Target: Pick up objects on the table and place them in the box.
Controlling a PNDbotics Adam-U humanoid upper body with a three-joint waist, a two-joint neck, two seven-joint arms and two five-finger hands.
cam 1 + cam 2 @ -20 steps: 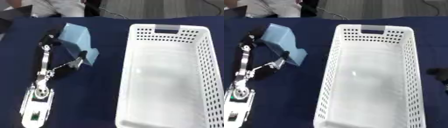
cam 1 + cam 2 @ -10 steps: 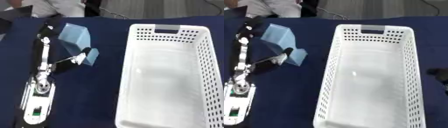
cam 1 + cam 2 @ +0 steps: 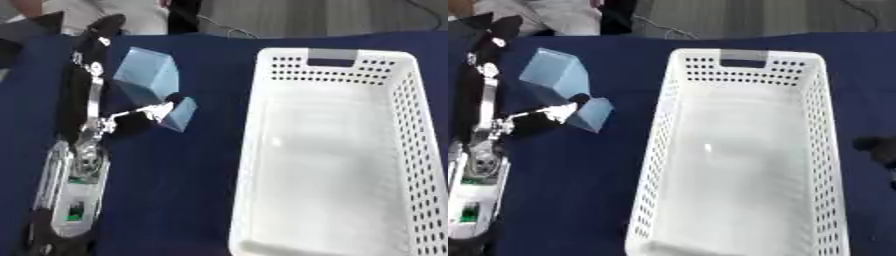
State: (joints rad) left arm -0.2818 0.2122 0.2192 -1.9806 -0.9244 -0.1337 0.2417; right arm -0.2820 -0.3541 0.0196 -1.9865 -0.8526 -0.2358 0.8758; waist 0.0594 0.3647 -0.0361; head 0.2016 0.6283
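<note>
A light blue box (image 3: 146, 75) lies on the dark blue table, with a narrow neck and flared end at its near right corner. My left hand (image 3: 94, 127) reaches in from the lower left. Its straight fingers (image 3: 91, 60) run up along the box's left side and past its far end. The thumb (image 3: 144, 110) points right and touches the flared end. The hand is open and nothing is lifted. A white perforated basket (image 3: 741, 62) stands on the right with nothing in it. A dark bit of my right hand (image 3: 876, 148) shows at the right edge, beyond the basket.
The dark blue tablecloth (image 3: 175, 200) covers the whole table. A dark object (image 3: 31, 27) sits at the far left corner, and a person's clothing shows beyond the far edge.
My left hand's fingers have stretched farther away along the box's left side, now reaching past its far end. The box and the basket have stayed in place.
</note>
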